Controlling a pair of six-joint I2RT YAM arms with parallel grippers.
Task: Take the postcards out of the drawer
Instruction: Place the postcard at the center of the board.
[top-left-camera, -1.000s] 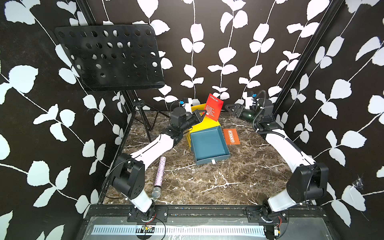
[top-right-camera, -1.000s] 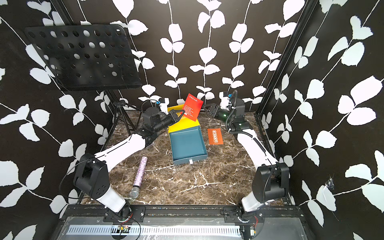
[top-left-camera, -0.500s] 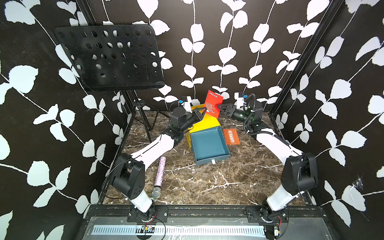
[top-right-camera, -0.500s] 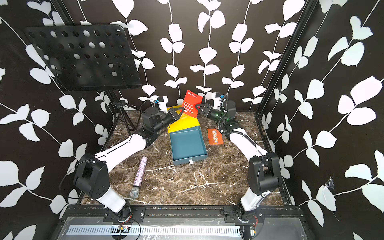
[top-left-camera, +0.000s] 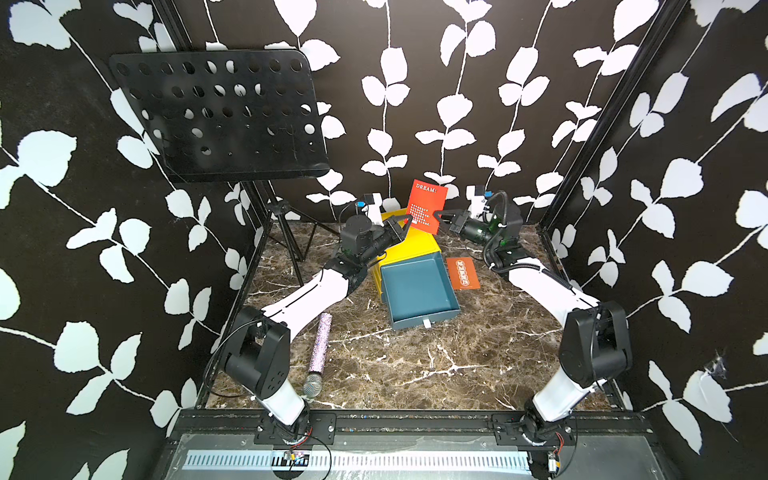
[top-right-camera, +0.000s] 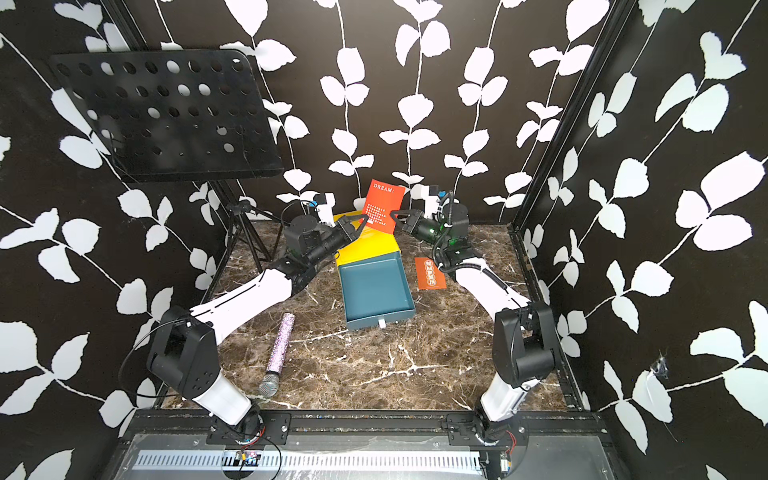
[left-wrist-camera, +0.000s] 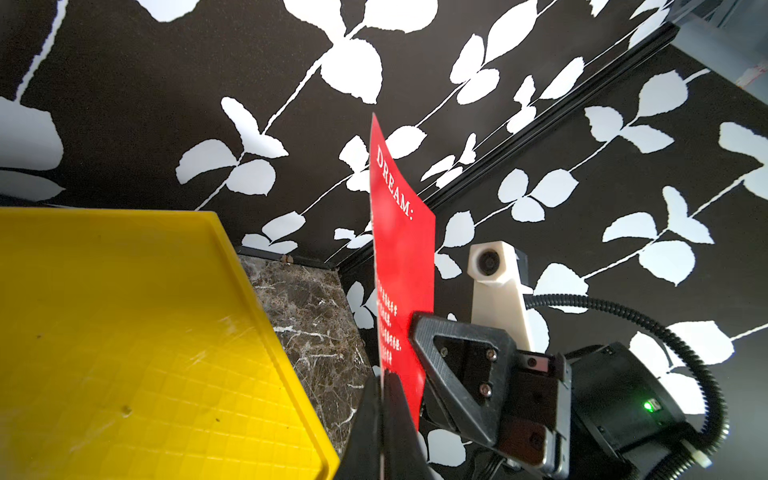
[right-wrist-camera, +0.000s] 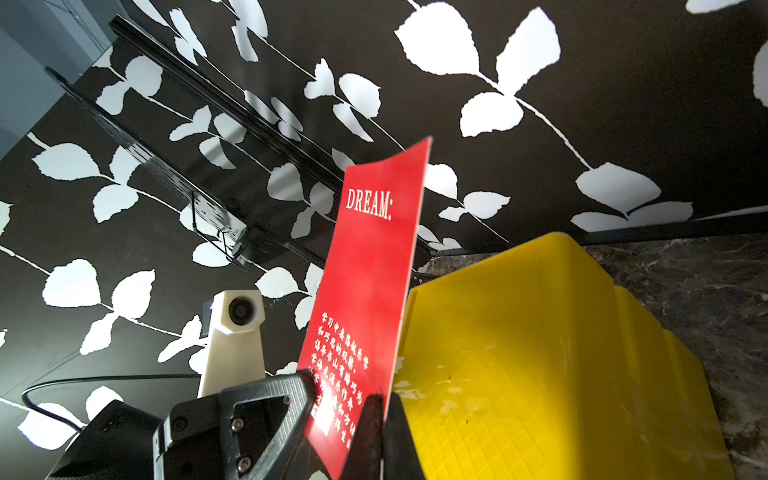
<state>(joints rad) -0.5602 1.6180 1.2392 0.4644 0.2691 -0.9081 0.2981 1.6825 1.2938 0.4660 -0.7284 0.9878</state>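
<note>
Leaf-print wall (top-left-camera: 419, 95) behind, red postcard (top-left-camera: 428, 206) stands upright, long axis near-vertical.

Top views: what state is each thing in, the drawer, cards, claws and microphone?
left claw, shut on red postcard.
right claw, shut on red postcard.
red postcard, upright above the yellow cabinet, pinched by both claws.
orange postcard, flat on the table beside the drawer.
drawer, pulled open, nothing visible inside.
microphone, lying on the table, untouched.
</note>
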